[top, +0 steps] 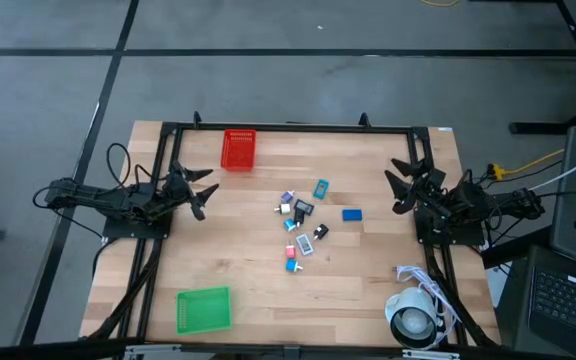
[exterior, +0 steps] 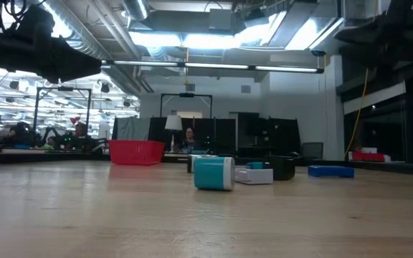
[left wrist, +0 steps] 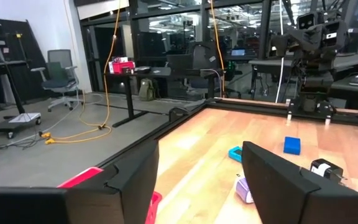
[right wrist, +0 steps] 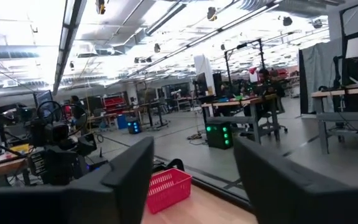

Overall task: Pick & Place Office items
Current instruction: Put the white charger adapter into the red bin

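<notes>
Wooden bench, pale slats, dark frame round the edge. Stock as it lies:

Office items: roughly nine tiny pieces clustered mid-bench, slightly right of centre, well apart from both my claws. Among them a flat blue block on the right of the cluster, a teal piece toward the far side, a pink-red piece just beyond a small blue one nearest the near edge, white and black bits between. From bench level the teal piece looks blocky with rounded corners.

Red mesh bin: far side, left of centre. Green mesh bin: near left corner. White roll with cable: near right corner.

Left claw: parked at the left edge, fingers spread apart, holding nothing. Right claw: parked at the right edge, likewise spread and empty.

Handling, my estimate: all pieces light, rigid, probably smooth plastic, liable to skate or flip if nudged. I would take each across its narrow sides, low to the bench. The blue block sits apart from its neighbours, so it offers the cleanest first grasp; the crowded middle needs care.
</notes>
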Available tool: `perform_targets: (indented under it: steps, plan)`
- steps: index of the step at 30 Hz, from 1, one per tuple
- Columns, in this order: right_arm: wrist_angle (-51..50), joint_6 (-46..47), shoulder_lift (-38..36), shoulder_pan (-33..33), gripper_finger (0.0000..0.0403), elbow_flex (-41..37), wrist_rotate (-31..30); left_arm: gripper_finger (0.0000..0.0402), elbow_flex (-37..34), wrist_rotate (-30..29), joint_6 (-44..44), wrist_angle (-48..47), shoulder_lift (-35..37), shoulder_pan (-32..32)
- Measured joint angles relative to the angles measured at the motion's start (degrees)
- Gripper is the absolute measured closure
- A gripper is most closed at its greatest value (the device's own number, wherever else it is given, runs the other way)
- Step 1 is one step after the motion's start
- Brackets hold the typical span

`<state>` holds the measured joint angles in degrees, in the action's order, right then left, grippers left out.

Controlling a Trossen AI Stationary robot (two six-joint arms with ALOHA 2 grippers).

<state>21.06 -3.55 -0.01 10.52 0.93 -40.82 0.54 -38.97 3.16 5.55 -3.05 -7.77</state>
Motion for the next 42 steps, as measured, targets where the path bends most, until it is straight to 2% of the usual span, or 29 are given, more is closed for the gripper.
perform_targets:
  steps: [4, 7, 12, 15, 24, 27, 33, 37, 42]
  plan:
    - [0.0, -1.25, 0.0, 0.0, 0.0235, 0.0, 4.77, 0.0229, -0.01, 0.77, 1.04, 0.0, 0.0, 0.02]
    - [0.01, -4.48, 0.0, 0.01, 0.027, 0.0, 8.83, 0.0279, 0.0, 4.33, 2.11, -0.2, 0.0, 0.02]
    - [0.83, -4.4, 0.0, 0.0, 0.0321, 0.04, 7.88, 0.0363, 0.0, 7.03, 2.53, -0.23, -0.74, 0.02]
    - [0.84, -4.36, 0.0, 0.02, 0.0339, 0.04, 8.92, 0.0394, -0.01, 7.07, 2.08, -0.23, -2.12, 0.02]
    - [0.81, -4.44, 0.0, 0.01, 0.0358, 0.04, 8.89, 0.0399, 0.0, 14.12, -3.29, 3.1, -10.52, 2.37]
    - [0.79, -4.88, 0.0, 0.0, 0.0359, 0.04, 8.87, 0.0397, 0.0, 16.33, -4.55, 6.41, -15.76, 4.35]
    - [0.79, -4.86, 0.0, 0.01, 0.0359, 0.04, 8.7, 0.0392, 0.38, 17.1, -6.52, 15.62, -28.71, 8.09]
    - [0.79, -4.62, 0.0, 0.0, 0.0359, 0.04, 8.7, 0.0363, 4.42, 19.63, -6.91, 16.18, -37.14, 10.34]
    - [0.79, -4.6, 0.0, 0.02, 0.0359, 0.04, 8.72, 0.029, 11.85, 24.2, -4.01, 16.49, -48.7, 12.48]
